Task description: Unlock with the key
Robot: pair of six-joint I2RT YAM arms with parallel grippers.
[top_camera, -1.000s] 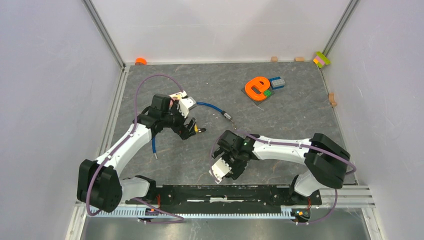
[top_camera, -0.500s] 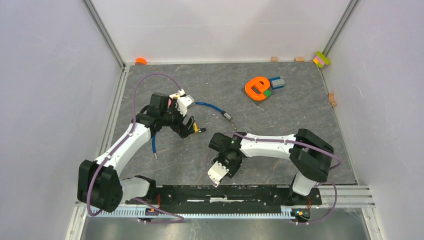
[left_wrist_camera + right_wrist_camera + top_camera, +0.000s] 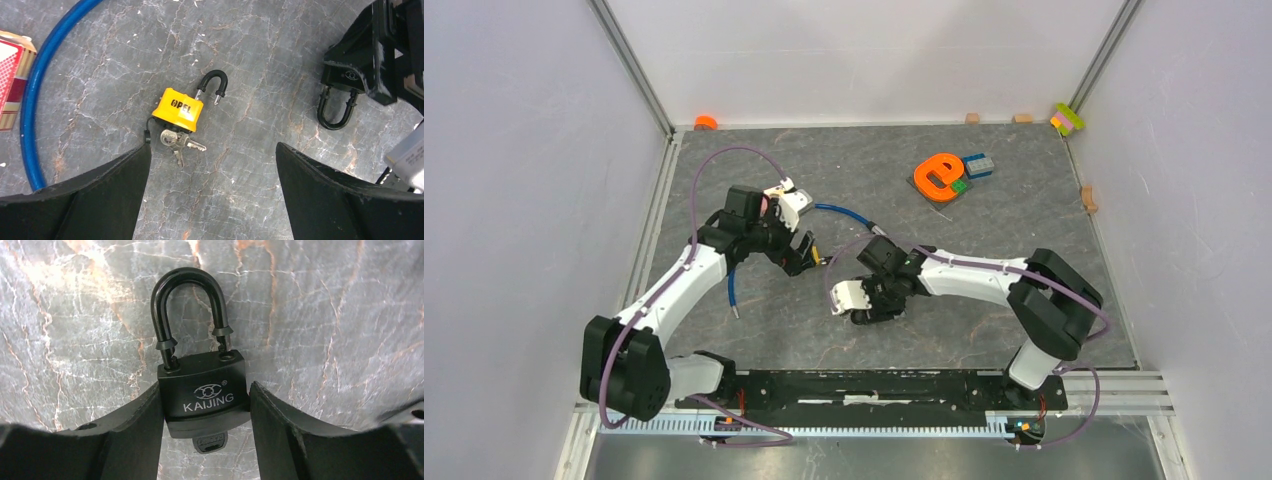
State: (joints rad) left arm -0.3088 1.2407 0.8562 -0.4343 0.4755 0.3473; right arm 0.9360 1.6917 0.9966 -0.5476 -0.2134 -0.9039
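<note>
Clenching the black KAIJING padlock in my right gripper, I risk it twisting loose as its black-headed key turns; left gripper released.

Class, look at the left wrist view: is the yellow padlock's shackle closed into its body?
No: the yellow padlock lies with its shackle swung open, one end free of the body.

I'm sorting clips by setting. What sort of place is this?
Probably a lab robot test cell: plain white walls enclose a dark table, two arms are bolted at its near edge, and a yellow padlock, a black padlock and toy bricks are the props.
</note>
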